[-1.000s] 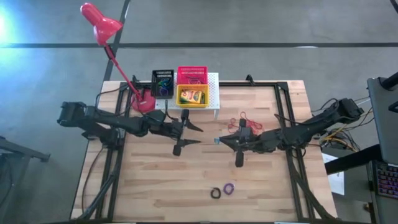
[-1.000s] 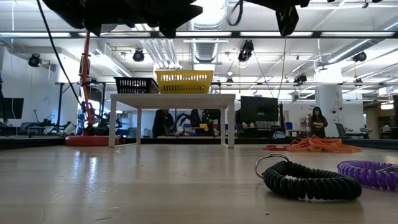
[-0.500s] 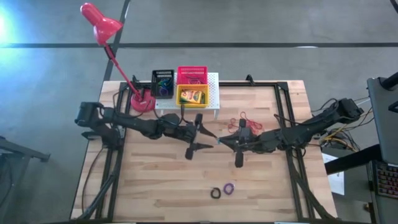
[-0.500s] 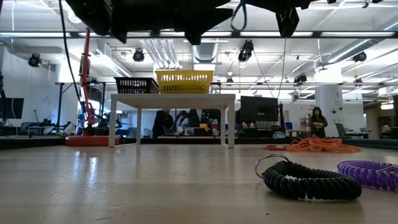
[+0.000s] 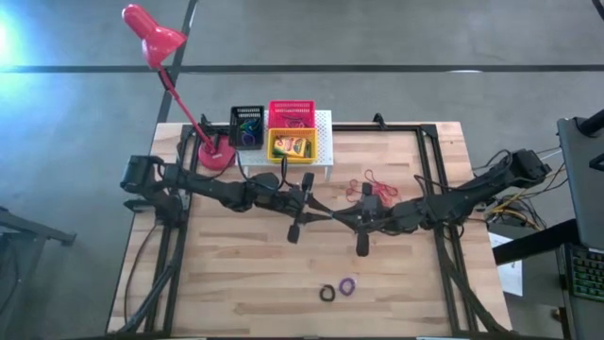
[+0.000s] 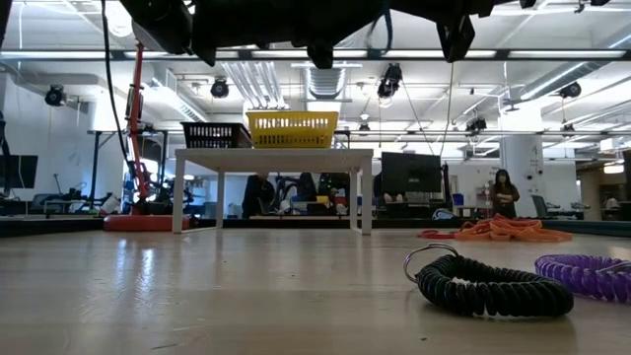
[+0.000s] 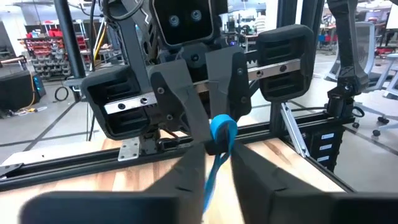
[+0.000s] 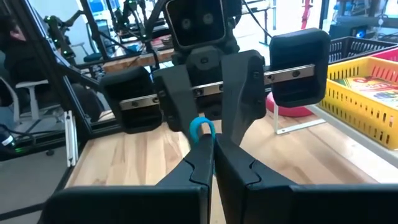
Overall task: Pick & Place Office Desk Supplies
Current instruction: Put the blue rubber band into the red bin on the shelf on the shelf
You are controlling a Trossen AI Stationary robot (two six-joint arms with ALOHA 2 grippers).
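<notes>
Wooden tabletop [image 5: 226, 264] is seen below a mid-air handover. Right gripper [image 8: 213, 144] is clamped shut on a tiny blue ring [image 8: 201, 128]; left gripper [image 7: 217, 155] is narrowed around the same ring, and whether it is gripped there cannot be told. Ring is judged light, thin, springy and easily dropped, best pinched across its band. Beyond, the yellow basket [image 5: 292, 145] is seen on the white stand [image 5: 324, 123].
</notes>
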